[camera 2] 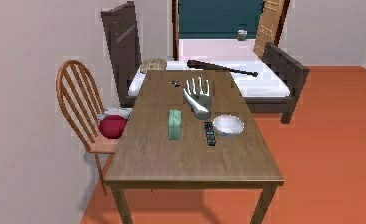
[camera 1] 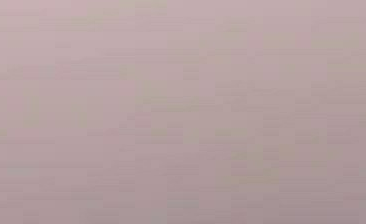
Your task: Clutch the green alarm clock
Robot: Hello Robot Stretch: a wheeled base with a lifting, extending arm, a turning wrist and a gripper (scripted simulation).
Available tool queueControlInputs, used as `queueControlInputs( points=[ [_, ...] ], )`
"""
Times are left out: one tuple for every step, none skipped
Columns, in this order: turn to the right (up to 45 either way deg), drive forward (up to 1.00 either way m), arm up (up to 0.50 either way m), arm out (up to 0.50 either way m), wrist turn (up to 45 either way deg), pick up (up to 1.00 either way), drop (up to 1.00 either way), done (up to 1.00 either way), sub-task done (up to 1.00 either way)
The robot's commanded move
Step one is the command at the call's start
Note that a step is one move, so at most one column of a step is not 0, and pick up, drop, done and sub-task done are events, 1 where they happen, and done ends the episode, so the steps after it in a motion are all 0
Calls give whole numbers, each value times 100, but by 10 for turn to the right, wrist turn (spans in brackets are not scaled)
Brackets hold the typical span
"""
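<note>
A small green boxy thing (camera 2: 175, 124) stands upright near the middle of the brown wooden table (camera 2: 191, 165) in the arm side view; its colour fits the green alarm clock, but its face is too small to make out. Just right of it lie a dark remote (camera 2: 210, 134) and a white bowl (camera 2: 228, 124). Behind them rises a pale hand-shaped statue (camera 2: 199, 97).
A wooden chair (camera 2: 79, 100) with a red thing (camera 2: 113, 126) on its seat stands at the table's left. Beyond the table is a white bed (camera 2: 256, 85) with a dark bat (camera 2: 223, 69) on it. Orange floor (camera 2: 331, 150) lies open to the right. A plain pinkish wall (camera 1: 183, 112) is close ahead.
</note>
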Motion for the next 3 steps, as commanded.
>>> queueControlInputs(
  points=[
    [0, 0, 50, 0, 0, 0, 0, 0, 0],
    [0, 0, 36, 0, 0, 0, 0, 0, 0],
    [0, 0, 0, 48, 0, 0, 0, 0, 0]
  ],
)
